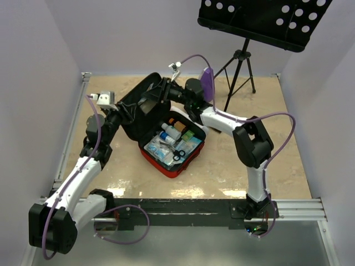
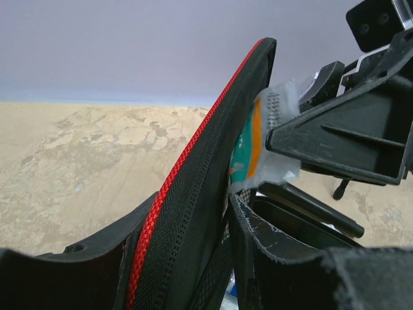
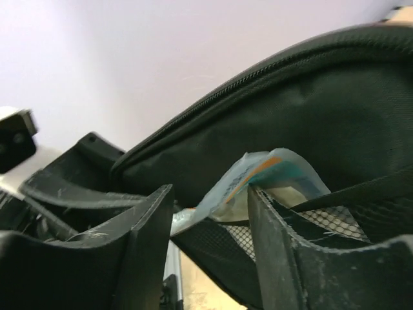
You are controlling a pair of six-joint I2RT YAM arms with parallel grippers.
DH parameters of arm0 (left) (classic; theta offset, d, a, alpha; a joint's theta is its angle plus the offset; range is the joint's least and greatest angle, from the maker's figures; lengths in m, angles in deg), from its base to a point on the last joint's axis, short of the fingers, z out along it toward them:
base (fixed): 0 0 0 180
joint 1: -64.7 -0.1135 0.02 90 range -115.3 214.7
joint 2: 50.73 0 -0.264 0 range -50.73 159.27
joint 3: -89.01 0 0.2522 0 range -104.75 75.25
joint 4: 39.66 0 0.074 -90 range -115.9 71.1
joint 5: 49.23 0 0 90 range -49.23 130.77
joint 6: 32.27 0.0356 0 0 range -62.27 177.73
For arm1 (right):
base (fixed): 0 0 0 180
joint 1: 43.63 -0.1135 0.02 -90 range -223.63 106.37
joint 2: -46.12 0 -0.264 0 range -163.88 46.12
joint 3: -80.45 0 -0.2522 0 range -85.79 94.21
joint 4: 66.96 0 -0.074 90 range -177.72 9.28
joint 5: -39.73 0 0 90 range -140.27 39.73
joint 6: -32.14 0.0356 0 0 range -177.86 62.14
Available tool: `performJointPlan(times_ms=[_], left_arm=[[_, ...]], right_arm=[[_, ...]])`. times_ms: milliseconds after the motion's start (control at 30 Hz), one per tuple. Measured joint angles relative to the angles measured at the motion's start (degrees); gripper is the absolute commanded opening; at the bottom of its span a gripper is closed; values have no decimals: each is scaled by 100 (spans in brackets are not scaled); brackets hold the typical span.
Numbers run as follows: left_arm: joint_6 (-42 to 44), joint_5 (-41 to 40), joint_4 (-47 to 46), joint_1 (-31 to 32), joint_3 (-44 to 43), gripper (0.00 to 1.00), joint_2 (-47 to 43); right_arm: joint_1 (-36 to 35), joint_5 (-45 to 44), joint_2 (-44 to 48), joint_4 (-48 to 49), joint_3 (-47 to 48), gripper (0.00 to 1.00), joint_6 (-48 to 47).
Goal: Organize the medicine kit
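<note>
The medicine kit (image 1: 166, 166) lies open mid-table, red outside with black lining. Its base holds bottles (image 1: 169, 133), packets and scissors (image 1: 178, 155). Its lid (image 1: 138, 108) stands raised. My left gripper (image 1: 123, 114) is shut on the lid's edge, whose red piping (image 2: 155, 219) runs between the fingers. My right gripper (image 1: 168, 88) is open at the lid's top. Its fingers (image 3: 135, 245) straddle a clear packet with teal and orange print (image 3: 271, 171). The packet sits at the lid's mesh pocket (image 3: 322, 223) and also shows in the left wrist view (image 2: 255, 145).
A purple metronome (image 1: 207, 83) stands behind the kit, close to my right arm. A black music stand (image 1: 266, 19) with its tripod (image 1: 239, 69) is at the back right. White walls enclose the table on three sides.
</note>
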Motion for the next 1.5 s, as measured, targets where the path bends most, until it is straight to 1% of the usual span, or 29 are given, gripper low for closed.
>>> performJointPlan(times_ms=[133, 267, 400, 500, 567, 667, 700, 833, 933, 967, 1033, 1167, 1267, 1400, 1500], left_arm=[[-2, 11, -2, 0, 46, 31, -87], [-7, 33, -2, 0, 92, 31, -164], [-37, 140, -4, 0, 92, 31, -192], [-79, 345, -35, 0, 116, 36, -251], [-129, 599, -116, 0, 186, 39, -328], [-212, 1207, -258, 2, 243, 43, -409], [-251, 1410, -304, 7, 258, 46, -428], [-431, 2361, -402, 103, 328, 73, -522], [-546, 3053, -256, 293, 365, 87, -664], [-573, 3195, -164, 328, 374, 92, -732], [-662, 3421, 42, 354, 476, 95, -1047], [-822, 3412, 494, 356, 664, 96, -1867], [-962, 3119, 765, 356, 647, 97, -2000], [-1241, 2181, 1475, 354, 647, 97, -1884], [-1517, 1353, 2009, 354, 636, 96, -1705]], right_arm=[[-2, -343, 254, -988, 260, 62, -407], [-4, -885, 837, -1917, 332, 68, -874], [-4, -1320, 1580, -2487, 271, 69, -1261], [-4, -1611, 2323, -2697, -109, 69, -1563], [-4, -1781, 2872, -2747, -608, 69, -1729], [-7, -2063, 3635, -2800, -1539, 68, -1893], [-7, -2151, 3829, -2844, -1823, 68, -1939], [-4, -2612, 4450, -3136, -2870, 68, -2048], [-7, -2959, 4929, -3477, -3405, 68, -2070], [-7, -3108, 5149, -3626, -3558, 68, -2074], [-4, -3329, 5549, -3827, -3703, 69, -2079], [-7, -3851, 6395, -4019, -3875, 69, -2020], [-4, -4113, 6784, -4054, -4033, 69, -1921], [-4, -4328, 6863, -4197, -4266, 68, -1781], [-4, -4319, 6529, -4273, -4374, 66, -1757]])
